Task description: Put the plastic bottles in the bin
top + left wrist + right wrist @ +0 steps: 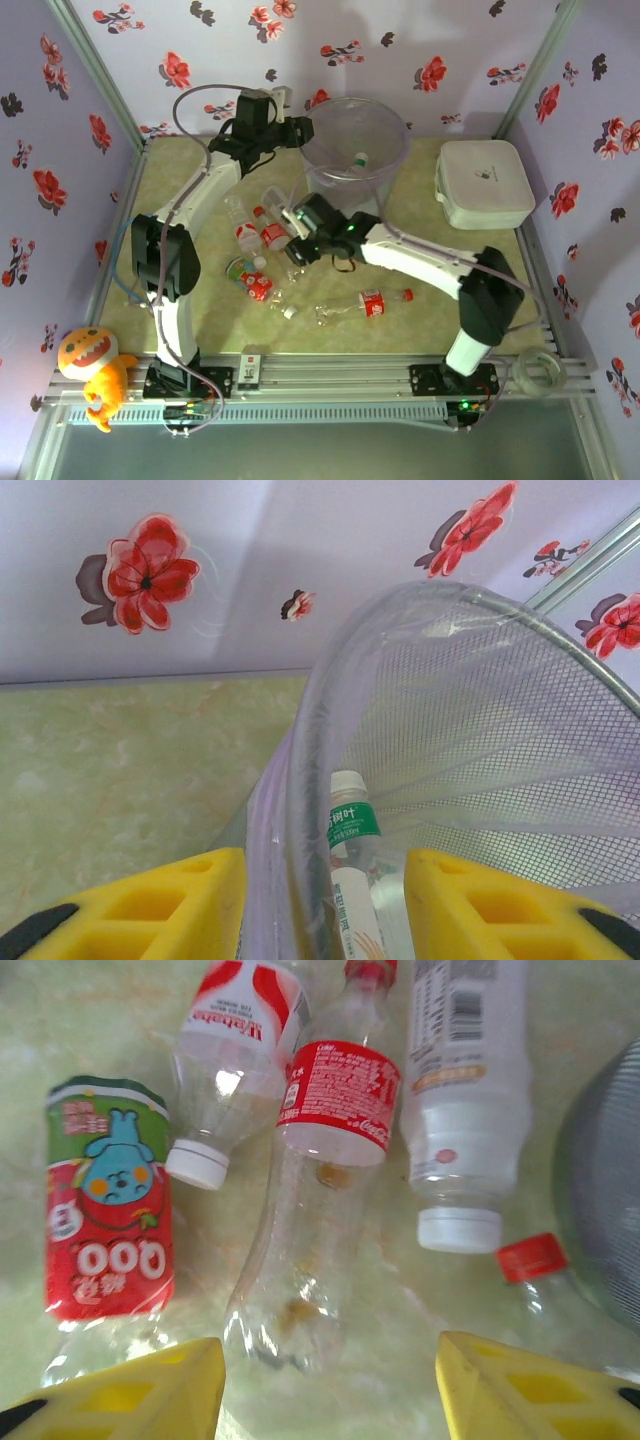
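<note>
The bin (392, 150) stands at the back middle, and a green-labelled, white-capped plastic bottle (352, 825) leans inside against its wall. My left gripper (303, 130) is at the bin's left rim (300, 780); it is open (325, 870), its yellow fingers straddle the wall, and nothing is held. Several plastic bottles lie in a cluster left of centre. My right gripper (295, 238) hovers open (330, 1345) over them, just behind the base of a clear red-labelled bottle (310, 1210). Beside that lie a cartoon-label bottle (105, 1220), a white-capped one (235, 1030) and a white bottle (465, 1080).
A white rounded-square box (485, 183) sits at the back right. Another red-labelled bottle (365, 305) lies alone near the front middle, with more bottles (250, 282) to its left. Floral walls close in the table on three sides. A red-capped bottle (535, 1260) lies by the bin's mesh wall (605, 1210).
</note>
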Action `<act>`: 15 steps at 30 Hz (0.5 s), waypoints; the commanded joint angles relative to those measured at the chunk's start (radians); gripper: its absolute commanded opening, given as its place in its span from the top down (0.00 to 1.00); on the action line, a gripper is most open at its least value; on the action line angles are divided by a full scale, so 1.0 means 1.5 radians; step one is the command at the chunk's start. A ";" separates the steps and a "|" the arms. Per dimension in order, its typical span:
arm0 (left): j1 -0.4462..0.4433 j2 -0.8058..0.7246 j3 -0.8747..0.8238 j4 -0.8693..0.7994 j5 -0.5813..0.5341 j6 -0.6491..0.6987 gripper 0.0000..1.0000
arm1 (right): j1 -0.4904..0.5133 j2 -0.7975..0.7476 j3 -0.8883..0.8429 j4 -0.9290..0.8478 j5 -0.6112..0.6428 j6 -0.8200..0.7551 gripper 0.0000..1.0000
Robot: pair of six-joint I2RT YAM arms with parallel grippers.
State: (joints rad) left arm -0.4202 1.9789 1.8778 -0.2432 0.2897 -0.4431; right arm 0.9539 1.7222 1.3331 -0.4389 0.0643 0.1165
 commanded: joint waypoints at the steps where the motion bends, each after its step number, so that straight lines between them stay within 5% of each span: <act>1: 0.006 -0.019 0.017 -0.013 0.010 0.002 0.53 | 0.020 0.041 -0.007 0.107 0.076 0.054 0.40; 15: 0.006 -0.027 0.008 -0.008 0.011 -0.002 0.53 | 0.033 0.197 0.055 0.120 0.095 0.085 0.38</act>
State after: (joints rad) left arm -0.4202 1.9774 1.8786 -0.2443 0.2928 -0.4435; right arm 1.0019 1.9915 1.3785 -0.2665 0.1818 0.2153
